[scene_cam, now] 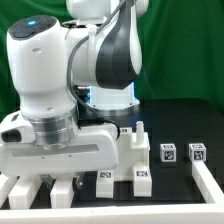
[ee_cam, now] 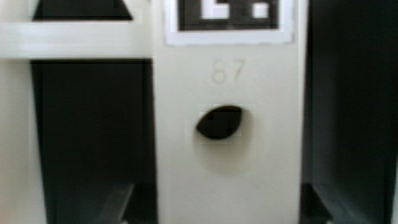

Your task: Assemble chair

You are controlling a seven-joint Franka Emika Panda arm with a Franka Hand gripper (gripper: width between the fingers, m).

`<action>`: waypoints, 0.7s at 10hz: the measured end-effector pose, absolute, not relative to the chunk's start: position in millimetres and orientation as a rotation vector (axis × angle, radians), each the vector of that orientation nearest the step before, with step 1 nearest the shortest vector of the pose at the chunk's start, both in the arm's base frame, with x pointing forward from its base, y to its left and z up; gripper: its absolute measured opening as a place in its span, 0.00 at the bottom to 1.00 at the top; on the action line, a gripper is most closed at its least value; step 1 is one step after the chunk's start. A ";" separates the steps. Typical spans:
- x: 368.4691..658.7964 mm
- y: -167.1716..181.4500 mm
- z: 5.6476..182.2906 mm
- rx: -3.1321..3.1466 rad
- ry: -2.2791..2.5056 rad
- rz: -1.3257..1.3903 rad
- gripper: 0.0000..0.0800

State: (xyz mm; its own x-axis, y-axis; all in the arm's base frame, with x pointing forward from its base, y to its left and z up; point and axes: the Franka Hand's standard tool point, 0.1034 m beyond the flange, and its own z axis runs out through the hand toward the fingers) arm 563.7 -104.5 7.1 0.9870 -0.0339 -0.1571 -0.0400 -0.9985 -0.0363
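Stooping low, white arm's two-finger gripper (scene_cam: 60, 178) over white tagged plastic slab (ee_cam: 222, 170) with oval hole, grip unclear, small white tagged cubes (scene_cam: 166, 153) nearby on black table (scene_cam: 190, 125).

surface: black table (scene_cam: 190, 125) | background: green backdrop (scene_cam: 185, 40) rising behind the table's far edge

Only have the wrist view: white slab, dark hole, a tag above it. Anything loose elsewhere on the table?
Observer: Yes. A tagged cube and a second cube stand on the black table, toward the exterior view's right.
Operator: Touching each other?
Observer: No, a strip of table shows between them.
Operator: Where's the gripper relative to them?
Observer: The gripper is low at the exterior view's left, over the other white parts, apart from both cubes.
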 end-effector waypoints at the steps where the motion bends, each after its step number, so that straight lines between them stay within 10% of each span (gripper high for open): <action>1: 563.7 -104.5 7.1 -3.092 0.058 0.243 0.35; 7: 571.4 -109.0 78.3 -3.073 0.077 0.331 0.36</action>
State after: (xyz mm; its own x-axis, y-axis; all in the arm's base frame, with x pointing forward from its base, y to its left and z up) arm 571.4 -109.0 78.3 0.9758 -0.0444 -0.2141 -0.0551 -0.9975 -0.0443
